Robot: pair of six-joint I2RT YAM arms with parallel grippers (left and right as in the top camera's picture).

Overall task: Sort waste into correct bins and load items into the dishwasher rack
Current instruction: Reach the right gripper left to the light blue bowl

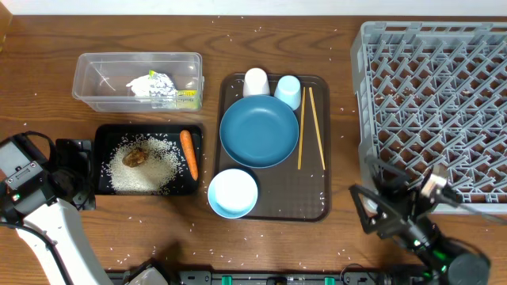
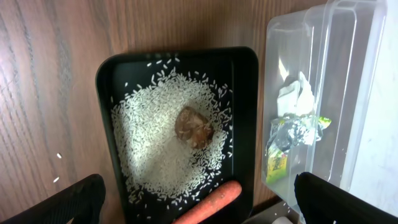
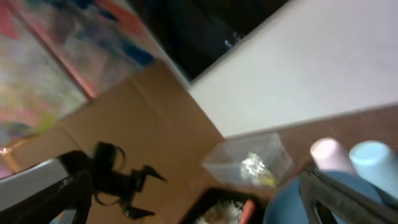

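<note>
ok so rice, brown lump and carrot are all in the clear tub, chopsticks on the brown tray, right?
Not the clear tub: the overhead view shows rice, brown lump and carrot in the black tray. Chopsticks are on the brown tray.

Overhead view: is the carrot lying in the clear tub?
No, the carrot lies in the black tray beside the rice, not in the tub.

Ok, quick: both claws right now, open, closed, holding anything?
Left claw: open, holding nothing.
Right claw: open, holding nothing.
</note>
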